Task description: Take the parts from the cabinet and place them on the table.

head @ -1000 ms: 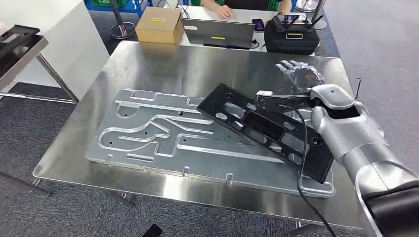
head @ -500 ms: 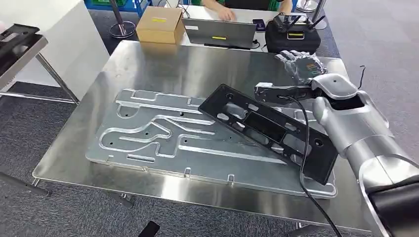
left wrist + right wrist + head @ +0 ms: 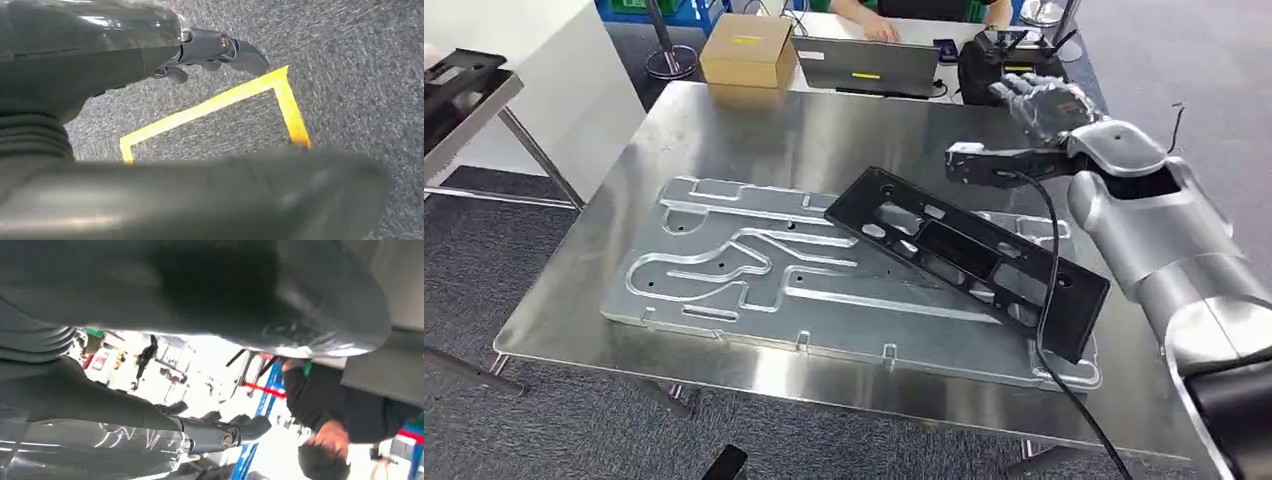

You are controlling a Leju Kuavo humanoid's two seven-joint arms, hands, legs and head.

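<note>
The black part [image 3: 969, 260] is lying diagonally across the machined metal plate [image 3: 754, 270] on the steel table [image 3: 824, 130]. The right hand [image 3: 1039, 105] is being held above the table's far edge, fingers spread, clear of the part. The left hand [image 3: 215, 47] is hanging over grey carpet, its fingers loosely extended and holding nothing.

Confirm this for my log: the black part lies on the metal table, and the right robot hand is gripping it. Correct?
Not quite. The black part does lie on the metal table, but the head view shows the right robot hand lifted clear of it, holding nothing.
</note>
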